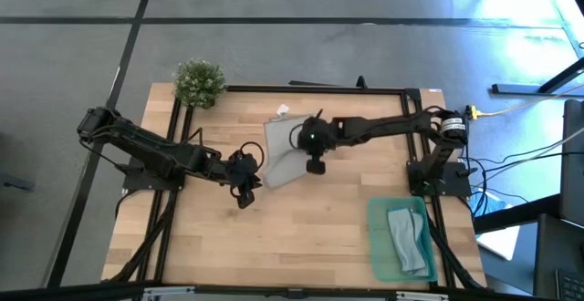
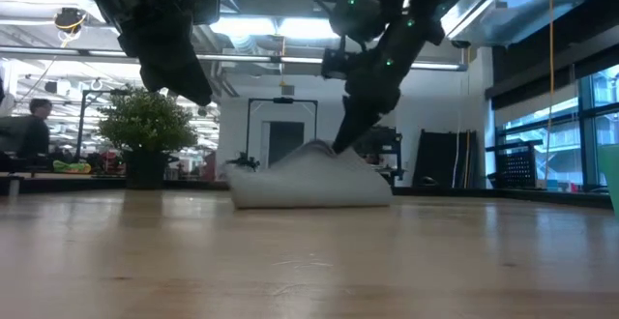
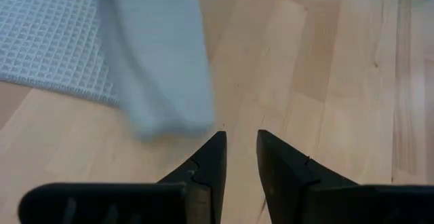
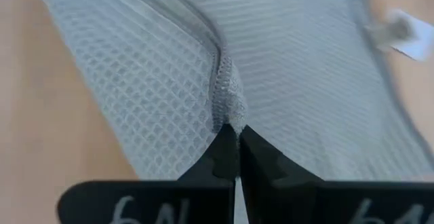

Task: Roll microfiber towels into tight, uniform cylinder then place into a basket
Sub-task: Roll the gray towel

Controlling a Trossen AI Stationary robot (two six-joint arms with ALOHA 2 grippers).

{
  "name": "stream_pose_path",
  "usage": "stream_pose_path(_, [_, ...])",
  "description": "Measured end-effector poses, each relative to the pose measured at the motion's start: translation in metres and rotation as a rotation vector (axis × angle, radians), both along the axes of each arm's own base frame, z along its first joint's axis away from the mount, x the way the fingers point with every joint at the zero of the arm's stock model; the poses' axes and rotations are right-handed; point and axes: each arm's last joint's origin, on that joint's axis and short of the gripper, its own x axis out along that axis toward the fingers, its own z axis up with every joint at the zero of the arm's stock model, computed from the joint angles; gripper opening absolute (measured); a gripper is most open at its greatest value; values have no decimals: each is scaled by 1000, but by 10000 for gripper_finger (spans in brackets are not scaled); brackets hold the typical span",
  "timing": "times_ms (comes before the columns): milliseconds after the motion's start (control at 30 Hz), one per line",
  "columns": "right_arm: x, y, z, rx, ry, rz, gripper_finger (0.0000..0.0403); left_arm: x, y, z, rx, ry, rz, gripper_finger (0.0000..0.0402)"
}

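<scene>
A light grey microfiber towel (image 1: 281, 148) lies on the table's far middle, one part pulled up into a peak (image 2: 324, 150). My right gripper (image 1: 315, 165) (image 4: 234, 132) is shut on it at the towel's near right edge. My left gripper (image 1: 245, 190) (image 3: 241, 146) hovers open just off the towel's near left corner (image 3: 163, 81), with nothing between its fingers. The green basket (image 1: 379, 212) sits at the near right, with a pale towel bundle (image 1: 408, 237) lying inside it. My right gripper pinches a hemmed edge of the grey towel (image 4: 225, 98) between its two fingertips. The fingers slant down from above. The pinched part is raised into a peak (image 2: 329, 148), and the rest of the towel (image 2: 309, 188) lies on the table.
A small bushy plant (image 1: 198, 82) stands at the far left corner. A white tag (image 1: 283, 111) sticks out at the towel's far edge. Bare wood (image 1: 301, 237) stretches across the near middle. A person (image 2: 39, 116) sits in the room behind.
</scene>
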Motion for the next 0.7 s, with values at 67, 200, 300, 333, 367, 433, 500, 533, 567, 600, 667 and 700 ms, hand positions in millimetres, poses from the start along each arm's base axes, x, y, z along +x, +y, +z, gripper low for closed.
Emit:
stream_pose_path(67, [-2, -10, 0, -21, 3, -68, 6, 0, 0, 0, 0, 0, 0, 78])
stream_pose_path(200, [-7, -29, -3, -32, 13, -168, 5, 0, 0, 0, 0, 0, 0, 78])
stream_pose_path(300, [-13, -37, -8, -6, 29, -238, 4, 0, 0, 0, 0, 0, 1, 78])
stream_pose_path(333, [-15, -38, -10, 1, 37, -250, 4, 0, 0, 0, 0, -1, 1, 78])
stream_pose_path(367, [-17, -38, -13, 7, 46, -260, 4, 0, 0, 0, 0, -1, 1, 78])
stream_pose_path(433, [-19, -39, -15, 16, 57, -260, 4, 0, 0, 0, 1, -1, 2, 78])
stream_pose_path(500, [-19, -38, -17, 30, 52, -222, 6, 0, 0, 0, 2, -1, 2, 78])
stream_pose_path(533, [-19, -38, -17, 34, 51, -214, 9, 0, 0, 0, 2, -1, 2, 78])
stream_pose_path(567, [-19, -38, -17, 38, 51, -214, 15, 0, 0, 0, 2, -1, 3, 78])
stream_pose_path(600, [-19, -38, -17, 48, 48, -228, 21, 0, 0, 0, 2, -1, 3, 78])
stream_pose_path(667, [-20, -40, -17, 70, 42, -268, 39, 0, 0, 0, 1, -1, 3, 78])
stream_pose_path(700, [-20, -41, -17, 74, 41, -278, 48, 0, 0, 0, 1, -1, 3, 78])
